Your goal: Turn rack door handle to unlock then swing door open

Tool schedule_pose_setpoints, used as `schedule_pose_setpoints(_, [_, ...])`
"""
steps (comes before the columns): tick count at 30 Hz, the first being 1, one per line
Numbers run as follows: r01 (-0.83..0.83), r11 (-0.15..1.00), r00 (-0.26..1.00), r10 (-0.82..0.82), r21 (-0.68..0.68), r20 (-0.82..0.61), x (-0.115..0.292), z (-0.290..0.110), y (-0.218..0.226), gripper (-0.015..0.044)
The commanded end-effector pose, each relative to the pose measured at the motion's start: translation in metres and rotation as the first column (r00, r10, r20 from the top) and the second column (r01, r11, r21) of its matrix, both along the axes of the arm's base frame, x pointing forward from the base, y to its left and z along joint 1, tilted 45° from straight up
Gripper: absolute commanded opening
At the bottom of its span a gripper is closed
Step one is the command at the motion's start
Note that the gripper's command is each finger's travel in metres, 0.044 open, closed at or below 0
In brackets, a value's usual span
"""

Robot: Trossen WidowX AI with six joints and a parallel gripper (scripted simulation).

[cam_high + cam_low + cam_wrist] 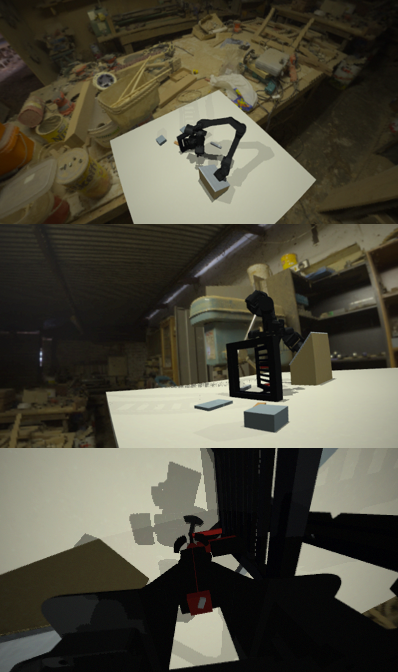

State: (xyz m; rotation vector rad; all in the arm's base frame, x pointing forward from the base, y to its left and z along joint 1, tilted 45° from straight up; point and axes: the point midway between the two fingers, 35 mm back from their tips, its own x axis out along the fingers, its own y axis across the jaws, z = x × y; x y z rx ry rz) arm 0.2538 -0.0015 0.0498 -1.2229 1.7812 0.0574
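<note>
The black frame [277, 371] stands upright, its slatted door [263, 368] swung partly open — the gripper [195, 567] clamped on the door's red handle [200, 602].
</note>
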Motion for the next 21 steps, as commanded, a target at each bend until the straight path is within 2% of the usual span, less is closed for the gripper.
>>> schedule_pose_setpoints(1, [0.057, 0.998, 0.996, -0.057, -0.003, 0.065, -0.003, -0.005, 0.005, 0.0022])
schedule_pose_setpoints(21, [0.253, 0.967, 0.934, -0.248, 0.015, 0.259, -0.02, -0.03, 0.031, 0.0022])
